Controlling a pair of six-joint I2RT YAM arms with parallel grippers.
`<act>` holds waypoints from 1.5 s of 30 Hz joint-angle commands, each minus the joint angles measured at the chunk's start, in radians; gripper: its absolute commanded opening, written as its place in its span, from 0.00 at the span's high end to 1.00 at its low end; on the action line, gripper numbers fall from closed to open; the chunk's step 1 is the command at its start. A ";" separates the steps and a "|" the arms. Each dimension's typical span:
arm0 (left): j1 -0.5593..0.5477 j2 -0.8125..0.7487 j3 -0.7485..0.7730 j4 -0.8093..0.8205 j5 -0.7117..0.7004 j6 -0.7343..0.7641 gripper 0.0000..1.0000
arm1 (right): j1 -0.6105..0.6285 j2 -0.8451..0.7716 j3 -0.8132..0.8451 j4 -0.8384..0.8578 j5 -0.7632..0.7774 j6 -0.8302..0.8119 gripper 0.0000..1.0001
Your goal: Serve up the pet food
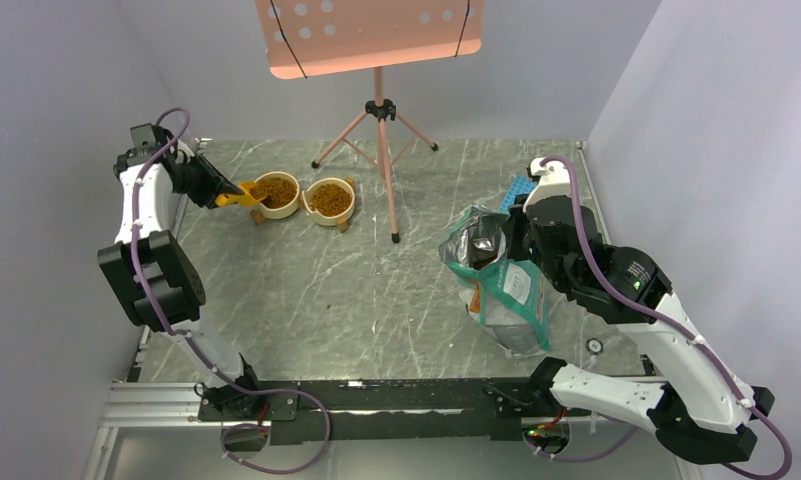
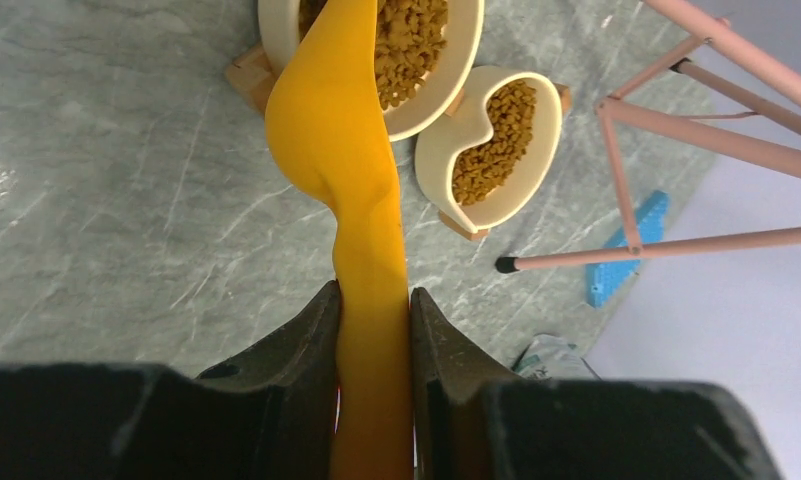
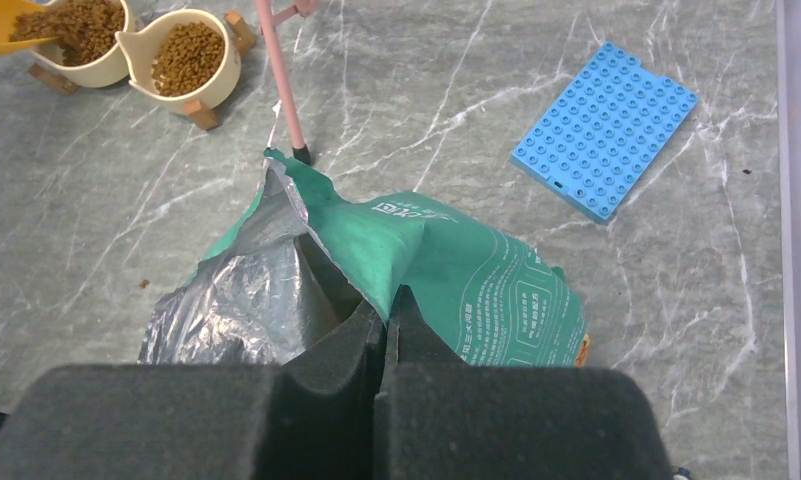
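Tipping scoop (image 2: 336, 130) over bowl (image 2: 466, 55), left fingers (image 2: 306, 340) clamped on it; overtilt may spill kibble (image 2: 411, 40) past rim. Right fingers (image 3: 341, 345) pinch bag (image 3: 456, 270); slip may topple it.

Bright, even overhead light; soft, faint shadows on the grey marbled tabletop (image 1: 376, 300); a pale glare patch at its left edge in the left wrist view; the bag (image 3: 456, 270) glints on its foil lining; near jaws blurred (both wrist views).
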 commanded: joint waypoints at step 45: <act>-0.377 -0.896 -1.211 0.780 0.286 -0.383 1.00 | -0.001 0.058 0.034 0.138 -0.128 -0.013 1.00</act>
